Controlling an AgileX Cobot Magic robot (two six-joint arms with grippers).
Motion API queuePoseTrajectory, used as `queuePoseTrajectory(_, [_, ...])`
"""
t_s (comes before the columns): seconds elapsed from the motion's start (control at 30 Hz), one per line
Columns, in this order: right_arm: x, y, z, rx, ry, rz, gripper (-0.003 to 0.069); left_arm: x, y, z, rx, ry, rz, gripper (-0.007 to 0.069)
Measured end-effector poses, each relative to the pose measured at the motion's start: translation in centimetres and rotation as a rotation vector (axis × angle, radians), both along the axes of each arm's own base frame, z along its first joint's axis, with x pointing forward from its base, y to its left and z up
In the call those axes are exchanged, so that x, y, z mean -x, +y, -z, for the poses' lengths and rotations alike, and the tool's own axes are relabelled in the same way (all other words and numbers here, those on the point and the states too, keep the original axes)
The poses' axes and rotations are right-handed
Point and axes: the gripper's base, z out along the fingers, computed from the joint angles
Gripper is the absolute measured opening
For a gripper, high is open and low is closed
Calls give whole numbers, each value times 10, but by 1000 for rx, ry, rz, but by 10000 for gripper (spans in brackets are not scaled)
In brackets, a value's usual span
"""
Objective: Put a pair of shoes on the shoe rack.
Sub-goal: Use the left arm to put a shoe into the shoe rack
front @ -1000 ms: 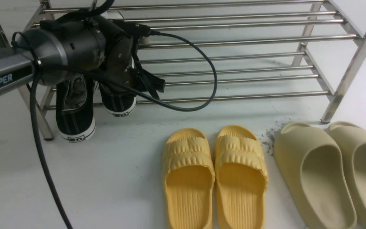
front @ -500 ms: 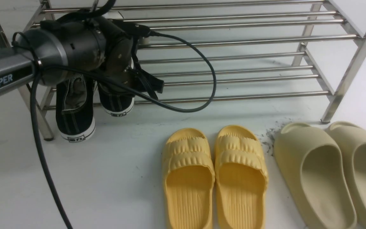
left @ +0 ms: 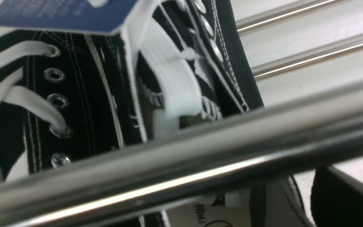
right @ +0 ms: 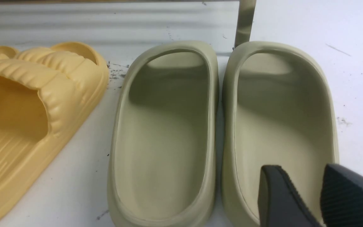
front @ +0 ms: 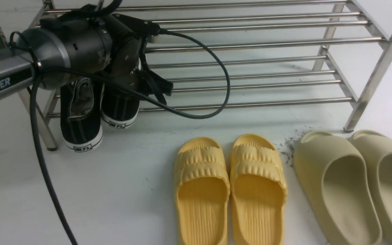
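**Inspector:** As the left arm (front: 63, 51) hangs over the left end of the wide stainless-steel two-tier shoe rack (front: 267, 42), which step do you record?

**Assessor:** Placement, near its close, in my judgement. The pair of black canvas low-top sneakers with white soles (front: 97, 119) lies side by side on the lower tier at that end. The toes point in and the heels jut out past the front tube (front: 250, 103). The left sneaker (front: 80, 131) has its heel lower, near the foot of the rack's leg (front: 48, 136). I cannot confirm that it is seated.

**Inspector:** The left gripper (front: 133, 80)?

**Assessor:** It is directly above the right sneaker (front: 119, 112), with its jaws masked by the wrist. Parted or clamped, I cannot tell.

**Inspector:** Next move?

**Assessor:** A clean release and a straight withdrawal, without dragging a heel outward. The left sneaker may need pushing further in.

**Inspector:** Moving right?

**Assessor:** The yellow ridged slides (front: 230, 190) and the larger beige slides (front: 352, 183) stand on the white floor (front: 131, 190) in front of the rack and are no part of the task. The right gripper (right: 309, 176) hovers over one beige slide, jaws slightly apart and empty.

**Inspector:** What do the views add?

**Assessor:** Only the left wrist view shows the white laces (left: 20, 97), the silver eyelets (left: 54, 75) and a steel tube (left: 200, 164) crossing close in front. Only the front view shows the heels' overhang. The right gripper appears in its own wrist view alone.
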Motion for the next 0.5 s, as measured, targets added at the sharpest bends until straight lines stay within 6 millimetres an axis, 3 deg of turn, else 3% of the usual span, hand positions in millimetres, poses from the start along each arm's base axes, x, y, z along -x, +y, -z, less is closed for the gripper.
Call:
queuePoseTrajectory(0.33, [0,0,0,0,0,0,246,10,2,-21,58,-27,-15,263])
queuePoseTrajectory(0.5, [0,0,0,0,0,0,246,12,2,-20,67,2,-29,263])
